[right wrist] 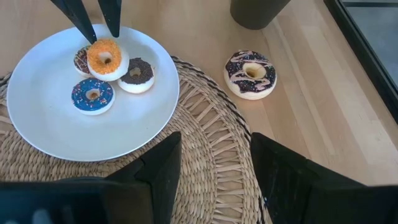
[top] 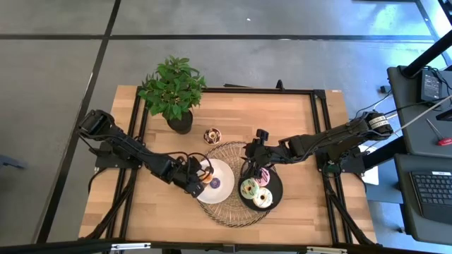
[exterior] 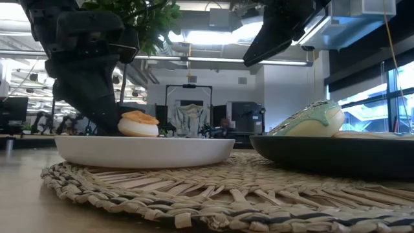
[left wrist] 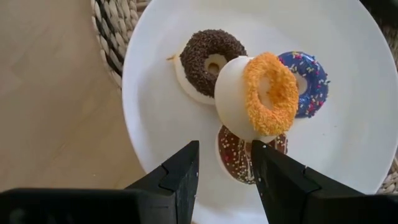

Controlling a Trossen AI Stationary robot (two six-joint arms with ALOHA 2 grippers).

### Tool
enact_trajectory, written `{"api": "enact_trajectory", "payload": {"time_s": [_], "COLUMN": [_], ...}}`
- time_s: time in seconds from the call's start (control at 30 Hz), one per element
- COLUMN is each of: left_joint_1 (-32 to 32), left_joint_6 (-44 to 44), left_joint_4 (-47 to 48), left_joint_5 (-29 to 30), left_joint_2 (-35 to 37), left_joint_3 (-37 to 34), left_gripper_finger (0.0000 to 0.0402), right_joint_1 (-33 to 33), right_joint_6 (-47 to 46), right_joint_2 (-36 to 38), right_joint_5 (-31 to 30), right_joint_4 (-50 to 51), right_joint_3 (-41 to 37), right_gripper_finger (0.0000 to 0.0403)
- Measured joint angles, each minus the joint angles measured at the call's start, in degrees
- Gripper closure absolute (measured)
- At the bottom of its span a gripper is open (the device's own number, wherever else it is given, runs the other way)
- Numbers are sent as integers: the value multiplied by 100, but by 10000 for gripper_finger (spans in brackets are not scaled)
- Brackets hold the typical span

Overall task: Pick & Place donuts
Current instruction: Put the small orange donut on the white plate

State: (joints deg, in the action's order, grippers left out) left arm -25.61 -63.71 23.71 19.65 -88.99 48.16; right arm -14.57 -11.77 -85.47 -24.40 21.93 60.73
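A white plate on a woven mat holds several small donuts: a chocolate-sprinkled one, a blue one, a brown one, and an orange one that leans tilted on the others. My left gripper is open over the plate's near-left part, its fingertips close by the orange donut; I see no touch. My right gripper hangs open above the mat, between the white plate and a black plate that carries three donuts. One iced chocolate donut lies flat on the bare table.
A potted plant stands at the table's far left, just beyond the lone donut. Bare wood lies to the left and right of the mat. In the low view a green-iced donut rests on the black plate.
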Motion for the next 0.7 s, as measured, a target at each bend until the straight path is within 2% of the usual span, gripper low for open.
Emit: {"api": "enact_trajectory", "payload": {"time_s": [0.7], "left_joint_1": [0], "left_joint_6": [52], "left_joint_4": [-127], "left_joint_5": [-131], "left_joint_2": [-4], "left_joint_3": [0], "left_gripper_finger": [260], "right_joint_1": [-1], "right_joint_6": [3], "right_joint_2": [0], "right_joint_5": [0], "right_joint_4": [1], "right_joint_3": [0], "right_gripper_finger": [209]}}
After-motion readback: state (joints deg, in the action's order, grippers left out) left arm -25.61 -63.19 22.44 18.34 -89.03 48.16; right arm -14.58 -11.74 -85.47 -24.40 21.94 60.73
